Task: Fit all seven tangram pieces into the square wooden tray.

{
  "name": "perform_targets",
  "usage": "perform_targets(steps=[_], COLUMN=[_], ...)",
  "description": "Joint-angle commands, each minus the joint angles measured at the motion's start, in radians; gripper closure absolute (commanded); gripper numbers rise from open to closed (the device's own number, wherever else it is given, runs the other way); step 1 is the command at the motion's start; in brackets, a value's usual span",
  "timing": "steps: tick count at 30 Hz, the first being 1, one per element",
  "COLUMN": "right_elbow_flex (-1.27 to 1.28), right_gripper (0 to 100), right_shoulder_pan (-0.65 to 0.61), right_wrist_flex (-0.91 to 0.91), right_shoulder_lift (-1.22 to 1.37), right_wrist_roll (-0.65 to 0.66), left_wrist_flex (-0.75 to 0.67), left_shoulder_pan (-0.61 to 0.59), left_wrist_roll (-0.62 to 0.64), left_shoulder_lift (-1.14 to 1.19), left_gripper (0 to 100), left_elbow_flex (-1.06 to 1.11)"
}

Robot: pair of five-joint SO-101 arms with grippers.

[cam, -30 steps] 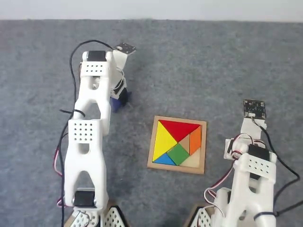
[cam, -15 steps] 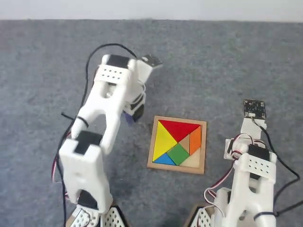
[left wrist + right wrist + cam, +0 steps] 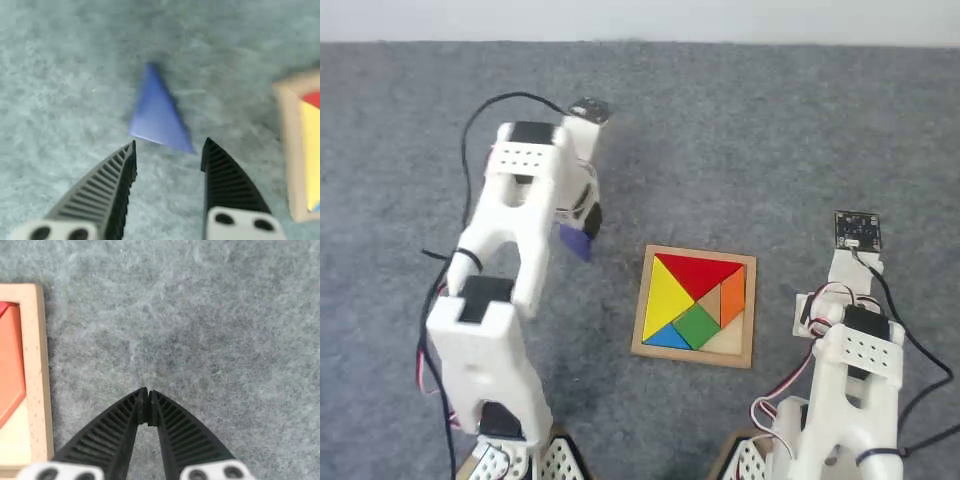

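Observation:
The square wooden tray [image 3: 751, 310] lies in the middle of the carpet with red, yellow, blue, green and orange pieces fitted in it; a pale patch [image 3: 725, 338] shows at its near right corner. A dark blue triangle [image 3: 575, 240] lies on the carpet left of the tray. My left gripper [image 3: 584, 220] hovers over it. In the left wrist view that gripper [image 3: 169, 147] is open, and the triangle [image 3: 157, 112] sits just beyond its fingertips, not between them. My right gripper [image 3: 147, 392] is shut on nothing, over bare carpet right of the tray's rim [image 3: 37, 380].
Grey carpet covers the whole table. The left arm [image 3: 510, 260] stretches along the left side, with black cables looping beside it. The right arm [image 3: 850, 350] stands at the near right, close to the tray. The tray's rim [image 3: 285, 150] shows beside the blue triangle.
The left arm swung right toward the tray, then partly back left. The blue triangle now lies a little nearer the tray than a second ago. The right arm has not moved.

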Motion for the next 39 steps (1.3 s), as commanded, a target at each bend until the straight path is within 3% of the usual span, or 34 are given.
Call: perform_targets(steps=[1, 8, 14, 28, 32, 39], right_elbow_flex=[-0.040, -0.040, -0.040, -0.040, -0.040, -0.040], right_gripper=[98.7, 98.7, 98.7, 98.7, 98.7, 98.7], right_shoulder_pan=[-0.010, -0.010, -0.010, -0.010, -0.010, -0.010], right_wrist_flex=[0.012, 0.013, 0.013, 0.013, 0.013, 0.013], right_shoulder_lift=[-0.001, -0.001, -0.005, -0.007, -0.007, -0.007], right_wrist_roll=[0.018, 0.018, 0.018, 0.018, 0.018, 0.018], left_wrist_flex=[-0.017, 0.089, 0.184, 0.245, 0.239, 0.144], left_shoulder_pan=[-0.014, -0.017, -0.021, -0.014, -0.035, -0.126], left_wrist_roll=[0.017, 0.021, 0.017, -0.011, -0.014, -0.020], left_shoulder_lift=[0.101, 0.338, 0.385, 0.164, 0.040, -0.215], left_gripper=[79, 79, 80, 95, 94, 80], left_elbow_flex=[-0.116, -0.334, -0.415, -0.366, -0.278, -0.016])
